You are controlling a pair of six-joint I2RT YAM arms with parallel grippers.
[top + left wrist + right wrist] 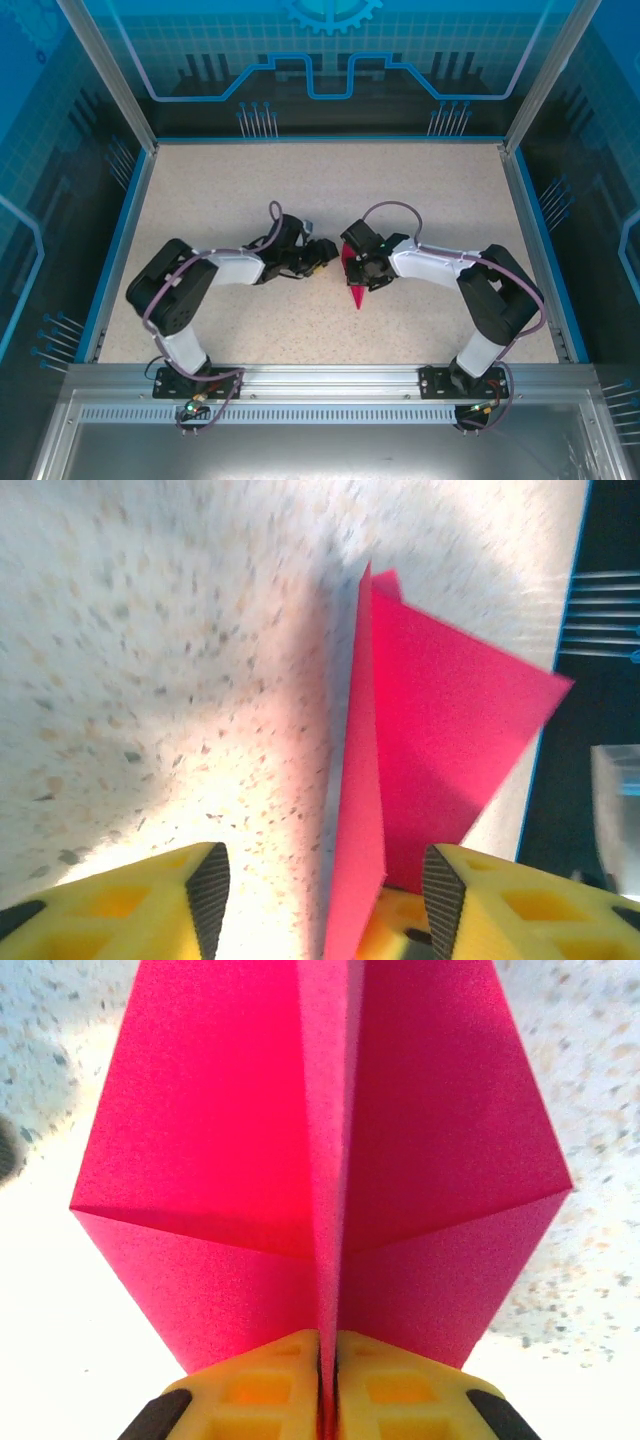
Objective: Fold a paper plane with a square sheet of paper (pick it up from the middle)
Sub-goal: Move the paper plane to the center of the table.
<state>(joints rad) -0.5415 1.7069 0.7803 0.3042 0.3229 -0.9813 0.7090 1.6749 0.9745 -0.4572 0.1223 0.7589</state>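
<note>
Counting one paper plane point(230, 1140) and two pincers, we see the right pincer point(328, 1360) pressed tight on the plane's centre fold, the two pink wings spreading to either side just ahead of its fingertips. Our left pincer point(325, 885) stands wide and grips nothing. The plane's folded edge rises between its yellow fingers point(150, 900), nearer the right-hand one, over the speckled table point(150, 630).

Speckled beige table point(300, 190), blue edge strip.
</note>
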